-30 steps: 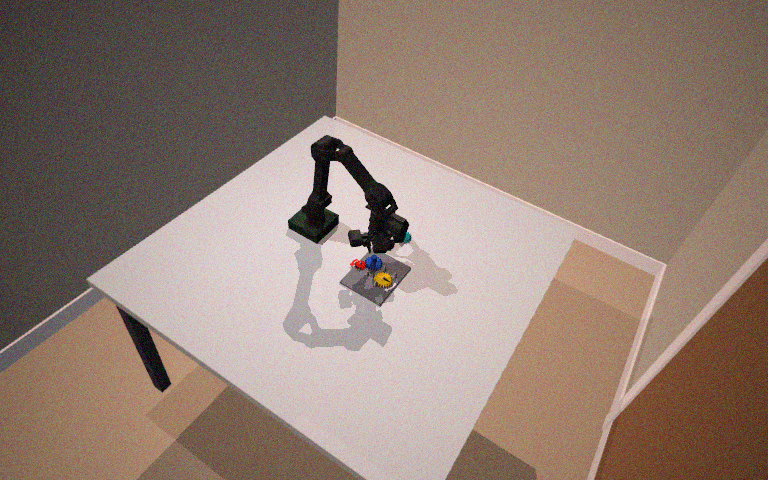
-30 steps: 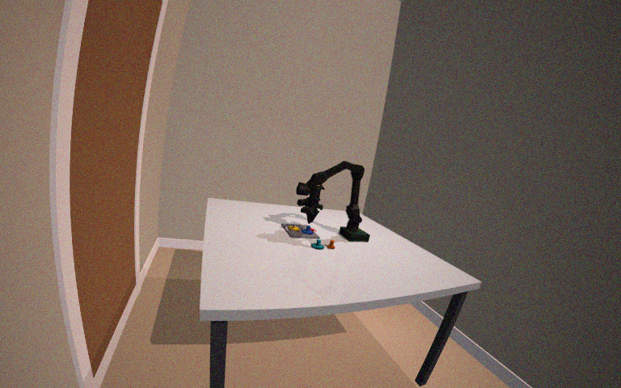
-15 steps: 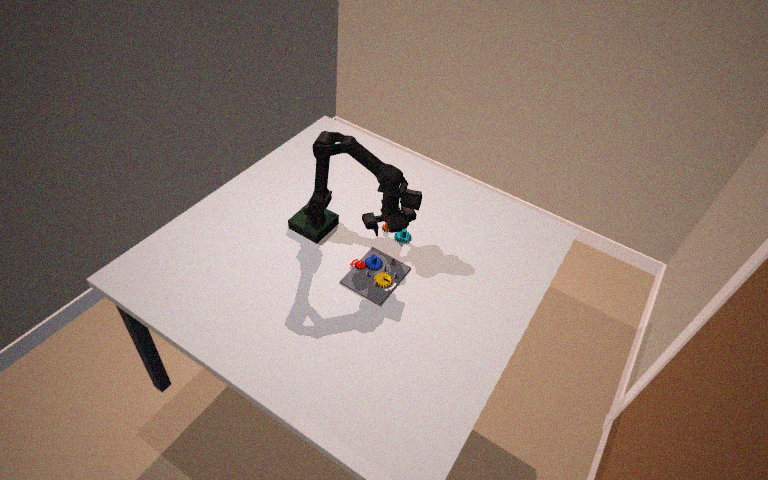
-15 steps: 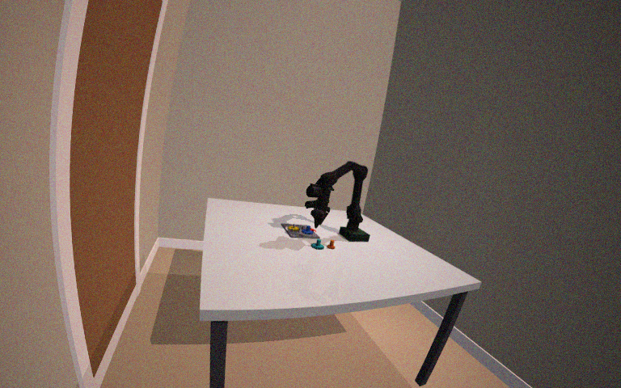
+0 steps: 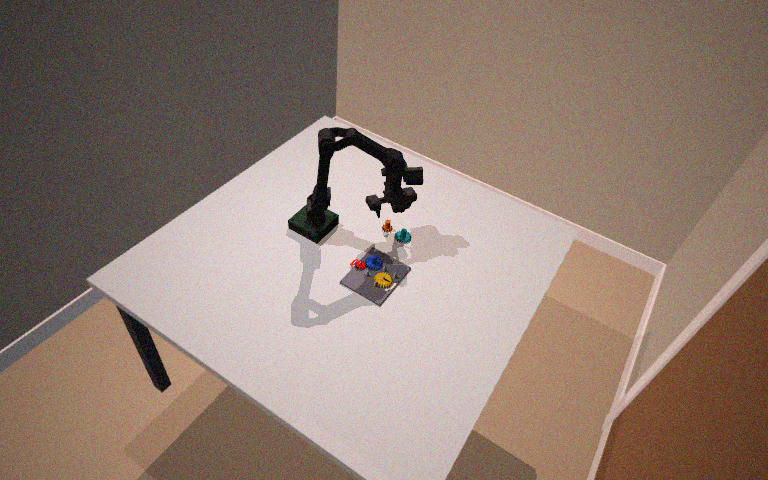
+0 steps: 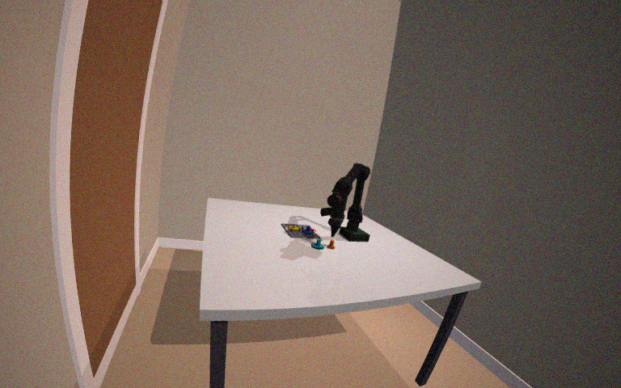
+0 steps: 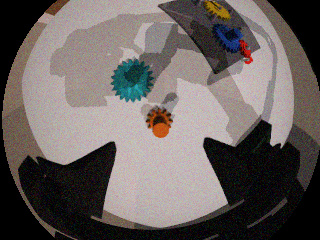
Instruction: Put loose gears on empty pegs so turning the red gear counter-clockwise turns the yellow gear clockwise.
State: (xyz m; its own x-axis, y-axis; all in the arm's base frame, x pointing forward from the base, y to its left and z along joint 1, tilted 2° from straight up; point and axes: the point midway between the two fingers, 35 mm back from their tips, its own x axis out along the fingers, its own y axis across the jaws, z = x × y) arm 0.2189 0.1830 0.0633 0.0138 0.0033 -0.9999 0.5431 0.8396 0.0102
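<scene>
My gripper is open and empty, above the table near the orange gear. The small orange gear stands on the table with its knob up, ahead of the fingers in the wrist view. The larger teal gear stands beside it. On the grey board sit the red gear, the blue gear right beside it, and the yellow gear. Whether the teeth mesh is too small to tell.
The arm's green base stands on the white table, behind the board in the top view. Short pegs show on the board around the yellow gear. The arm's shadow falls across the table and part of the board.
</scene>
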